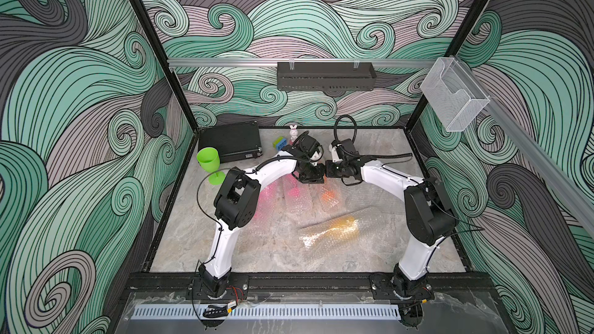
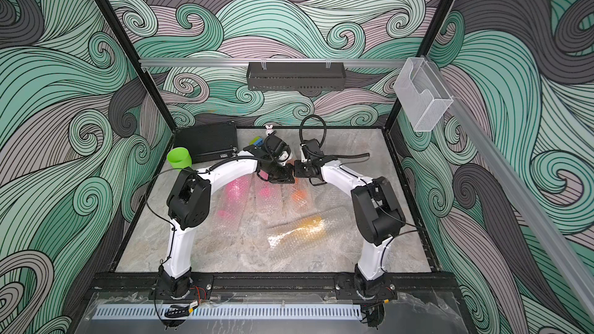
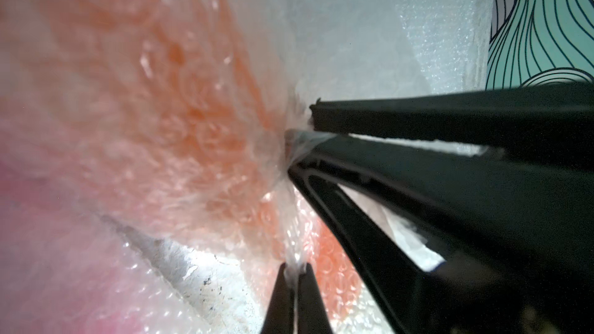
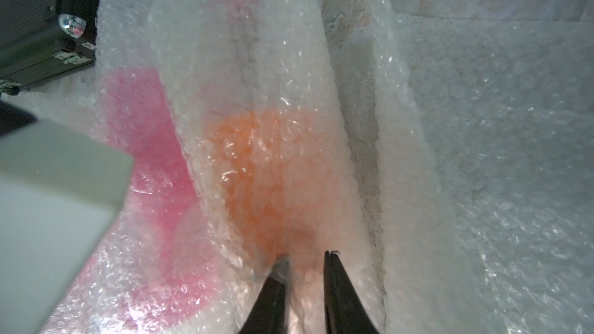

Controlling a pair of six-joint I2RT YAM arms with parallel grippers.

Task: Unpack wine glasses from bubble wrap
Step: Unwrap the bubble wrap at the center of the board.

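Note:
An orange wine glass (image 4: 273, 171) lies rolled in bubble wrap (image 4: 244, 59) at mid-table, seen dimly in both top views (image 1: 328, 194) (image 2: 297, 195). My left gripper (image 3: 292, 273) is shut on a fold of that wrap. My right gripper (image 4: 305, 257) is closing on the same wrap from the opposite side, and its fingers (image 3: 418, 117) show in the left wrist view. In the top views both wrists meet above the roll and hide the jaws. Two wrapped pink glasses (image 1: 266, 197) (image 1: 294, 192) lie to its left. A wrapped yellow glass (image 1: 340, 224) lies nearer the front. An unwrapped lime green glass (image 1: 209, 163) stands at the left edge.
A black case (image 1: 229, 141) sits at the back left, with a green-and-blue block (image 1: 279, 143) and a white rabbit figurine (image 1: 293, 131) beside it. A flat sheet of bubble wrap (image 4: 498, 123) lies right of the orange roll. A black basket (image 1: 324, 75) and a clear bin (image 1: 453, 97) hang on the rails.

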